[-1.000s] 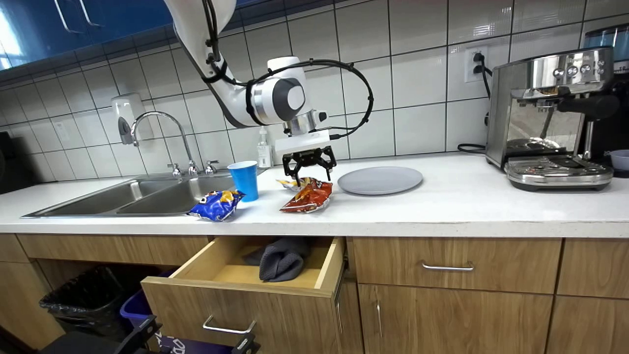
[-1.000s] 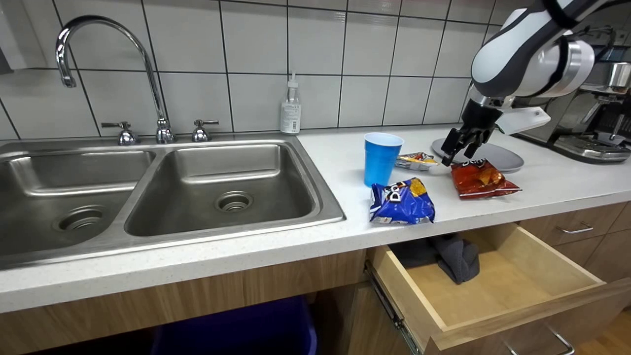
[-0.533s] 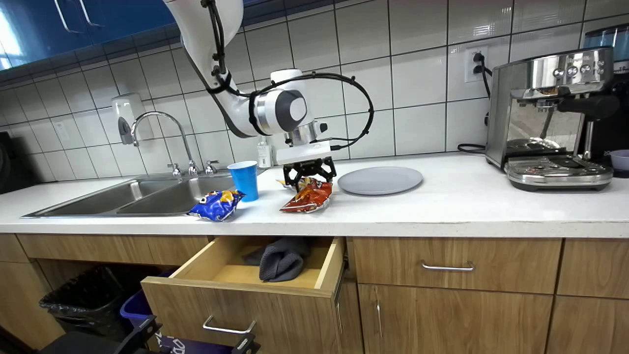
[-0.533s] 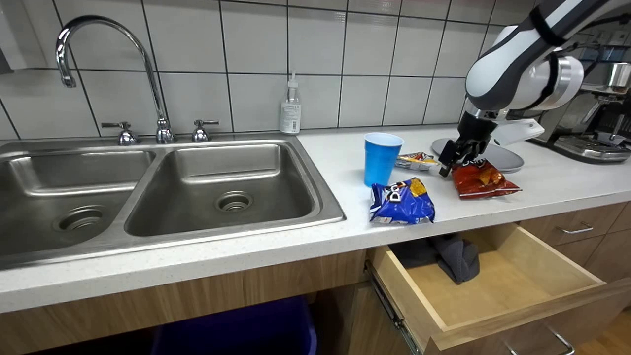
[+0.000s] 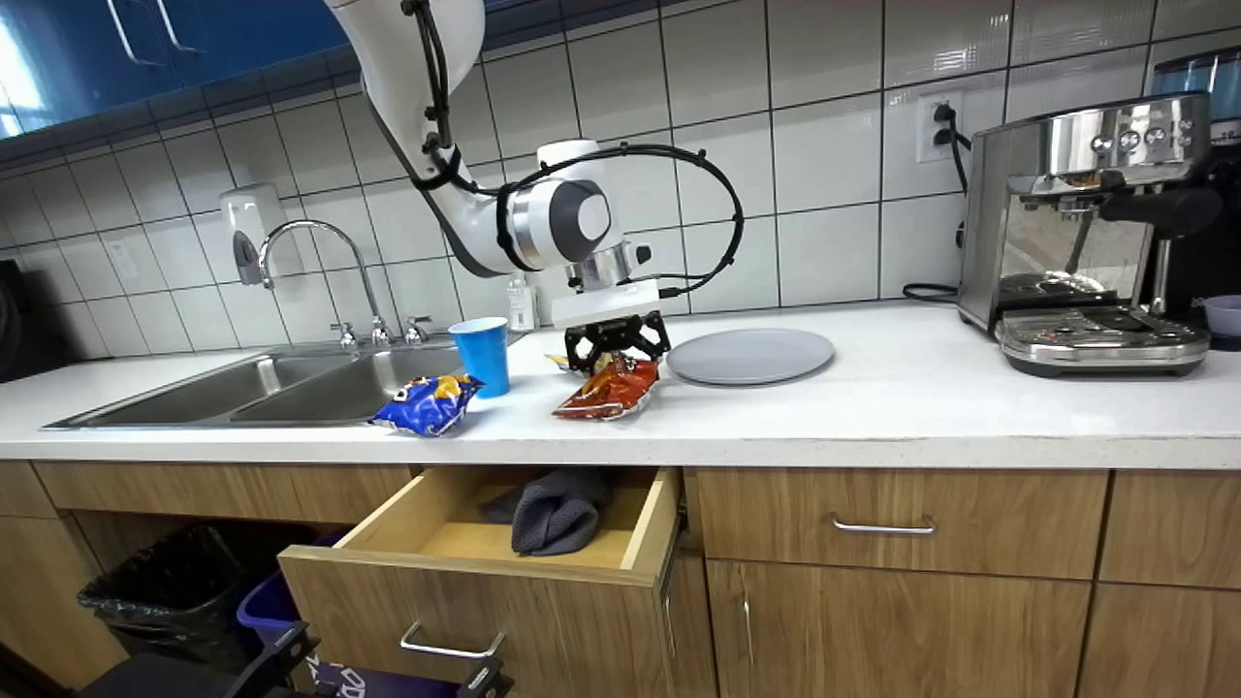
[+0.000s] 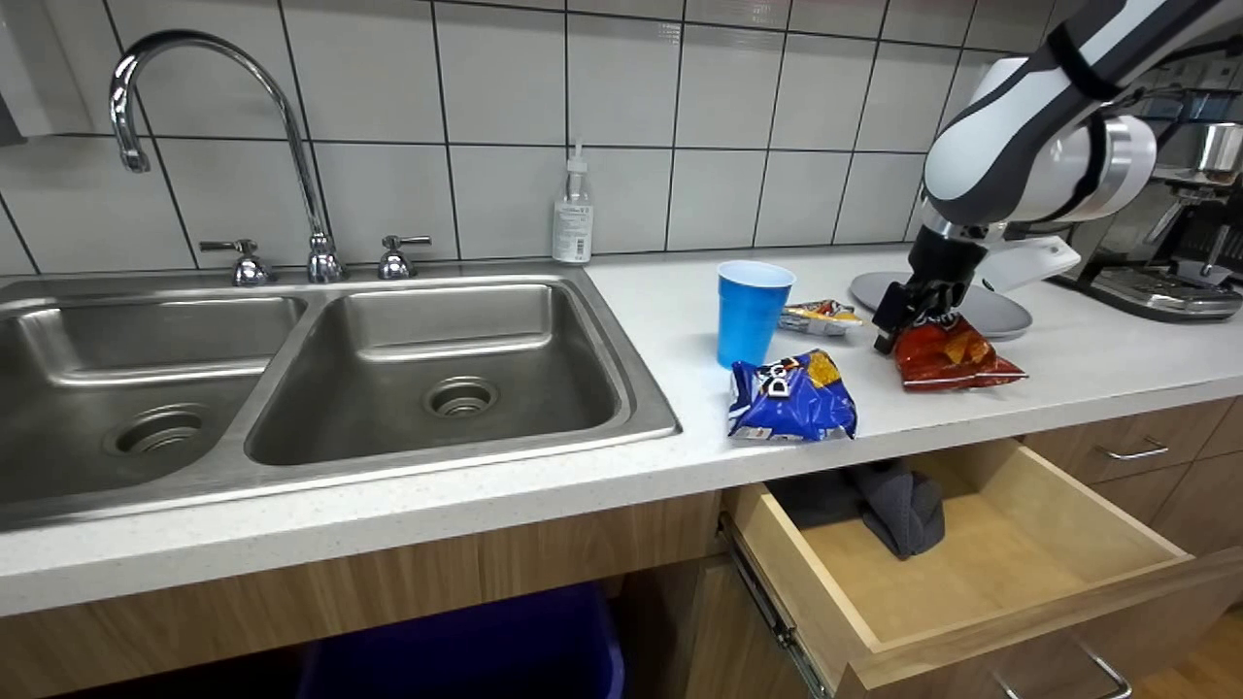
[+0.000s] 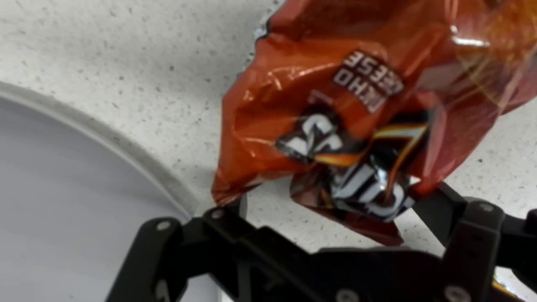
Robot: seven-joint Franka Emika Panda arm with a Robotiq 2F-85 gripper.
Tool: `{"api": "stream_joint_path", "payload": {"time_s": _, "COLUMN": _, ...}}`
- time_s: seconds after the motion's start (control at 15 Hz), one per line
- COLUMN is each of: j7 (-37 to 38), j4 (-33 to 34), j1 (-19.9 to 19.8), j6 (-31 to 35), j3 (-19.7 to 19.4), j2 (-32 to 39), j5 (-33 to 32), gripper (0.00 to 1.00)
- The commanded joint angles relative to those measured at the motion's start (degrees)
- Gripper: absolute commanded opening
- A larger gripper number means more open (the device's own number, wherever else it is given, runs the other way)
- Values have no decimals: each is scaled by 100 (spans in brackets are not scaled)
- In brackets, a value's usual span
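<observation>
In both exterior views I see the arm [image 5: 405, 82] slant down over the countertop [image 5: 873, 407], bent at the wrist [image 5: 574, 215]. My gripper [image 5: 622, 363] points downward, low, set back from the countertop's front edge. Its fingers [image 7: 444, 209] stand well apart in the wrist view; tip contact I cannot confirm.

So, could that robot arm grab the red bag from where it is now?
Probably yes: the gripper is right at the red bag, its jaws standing open on either side of the crumpled end, and nothing else shows between them.
</observation>
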Motion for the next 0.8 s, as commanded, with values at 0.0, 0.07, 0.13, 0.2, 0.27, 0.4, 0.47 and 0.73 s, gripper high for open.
{"api": "stream_joint_path", "payload": {"time_s": 0.0, "j7": 168, "j4": -297, "j1": 58, "j6": -180, "j3": -119, "j2": -321, "j5": -264, "gripper": 100}}
{"api": "stream_joint_path", "payload": {"time_s": 0.07, "j7": 138, "j4": -351, "j1": 37, "j6": -194, "j3": -103, "j2": -357, "j5": -269, "gripper": 100}}
{"api": "stream_joint_path", "payload": {"time_s": 0.13, "j7": 139, "j4": -409, "j1": 36, "j6": -188, "j3": -106, "j2": -382, "j5": -282, "gripper": 100}}
{"api": "stream_joint_path", "payload": {"time_s": 0.2, "j7": 150, "j4": -458, "j1": 44, "j6": -196, "j3": -113, "j2": -408, "j5": -292, "gripper": 100}}
{"api": "stream_joint_path", "payload": {"time_s": 0.27, "j7": 158, "j4": -521, "j1": 49, "j6": -192, "j3": -113, "j2": -435, "j5": -293, "gripper": 100}}
{"api": "stream_joint_path", "payload": {"time_s": 0.4, "j7": 166, "j4": -642, "j1": 44, "j6": -182, "j3": -108, "j2": -482, "j5": -276, "gripper": 100}}
{"api": "stream_joint_path", "payload": {"time_s": 0.47, "j7": 184, "j4": -689, "j1": 44, "j6": -167, "j3": -116, "j2": -485, "j5": -270, "gripper": 100}}
{"api": "stream_joint_path", "payload": {"time_s": 0.73, "j7": 314, "j4": -923, "j1": 71, "j6": -131, "j3": -160, "j2": -634, "j5": -267, "gripper": 100}}
